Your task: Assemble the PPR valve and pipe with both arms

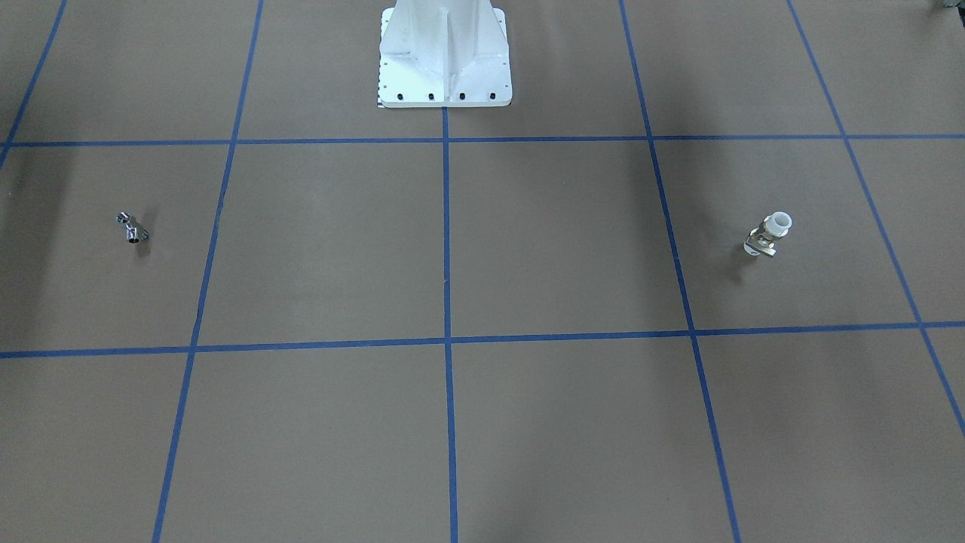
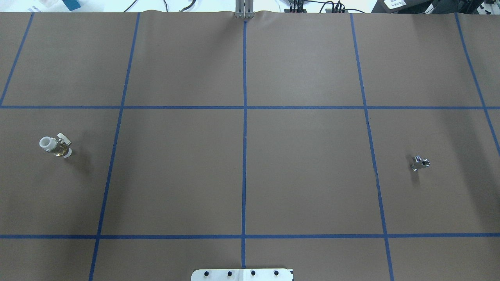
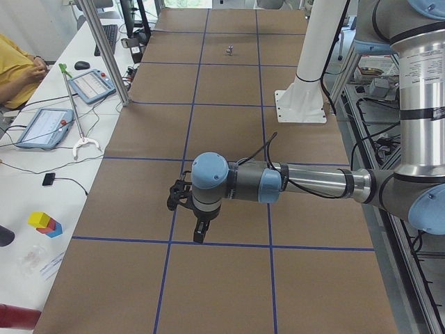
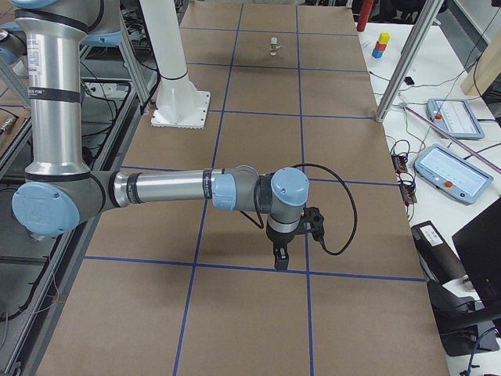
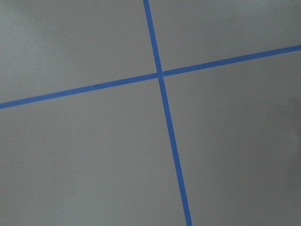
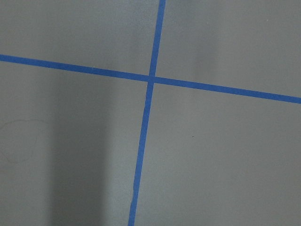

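Front view: PPR valve [image 1: 769,235] upright near the counter's [image 1: 528,249] robot-left edge; pipe [image 1: 132,228] near the robot-right edge, well apart.
Left side view: left gripper [image 3: 199,233] above the counter, holding neither part; spread cannot be told.
Right side view: right gripper [image 4: 279,258] likewise.
Recommended: centre each claw over its part before descending.

Only side views are showing left gripper [image 3: 199,235] and right gripper [image 4: 279,262], fingers overlapping, so open vs shut isn't showing. At far end of counter [image 3: 222,292], pipe [image 3: 229,49] and PPR valve [image 4: 273,45] are appearing too small for detail. Top edge is cutting off white pedestal base [image 1: 445,68]; left edge is cutting off operator [image 3: 17,69].
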Robot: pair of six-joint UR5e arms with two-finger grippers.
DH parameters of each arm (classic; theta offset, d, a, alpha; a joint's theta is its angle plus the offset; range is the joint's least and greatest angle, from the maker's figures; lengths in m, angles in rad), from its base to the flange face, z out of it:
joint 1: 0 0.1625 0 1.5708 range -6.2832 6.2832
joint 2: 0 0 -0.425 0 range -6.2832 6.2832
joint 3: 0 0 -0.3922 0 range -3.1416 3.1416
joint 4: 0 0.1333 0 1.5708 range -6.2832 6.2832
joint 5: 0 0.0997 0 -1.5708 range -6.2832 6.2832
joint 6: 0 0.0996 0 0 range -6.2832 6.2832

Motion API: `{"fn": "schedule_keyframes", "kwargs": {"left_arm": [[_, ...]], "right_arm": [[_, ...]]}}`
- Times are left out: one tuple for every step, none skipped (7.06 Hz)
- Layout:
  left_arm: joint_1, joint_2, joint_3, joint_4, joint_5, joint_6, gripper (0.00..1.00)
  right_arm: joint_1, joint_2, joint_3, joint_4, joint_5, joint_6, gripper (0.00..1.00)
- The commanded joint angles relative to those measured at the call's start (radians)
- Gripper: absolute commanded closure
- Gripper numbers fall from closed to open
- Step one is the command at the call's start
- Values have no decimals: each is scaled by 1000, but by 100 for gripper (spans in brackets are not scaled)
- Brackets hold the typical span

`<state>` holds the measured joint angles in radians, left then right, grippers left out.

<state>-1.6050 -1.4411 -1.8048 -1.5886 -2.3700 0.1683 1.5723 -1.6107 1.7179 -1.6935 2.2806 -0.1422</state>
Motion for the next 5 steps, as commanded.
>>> {"fn": "schedule_keyframes", "kwargs": {"left_arm": [[86, -65, 1, 4, -1, -153, 0], [138, -94, -1, -1, -17, -276, 0], [175, -110, -2, -34, -21, -320, 0], [209, -111, -2, -97, -21, -392, 0], [296, -111, 4, -194, -6, -455, 0]], "right_arm": [[0, 0, 0, 0, 0, 0, 0], [0, 0, -3, 0, 0, 0, 0], [0, 0, -1, -2, 0, 0, 0], [0, 0, -1, -2, 0, 0, 0], [0, 0, -1, 0, 0, 0, 0]]}}
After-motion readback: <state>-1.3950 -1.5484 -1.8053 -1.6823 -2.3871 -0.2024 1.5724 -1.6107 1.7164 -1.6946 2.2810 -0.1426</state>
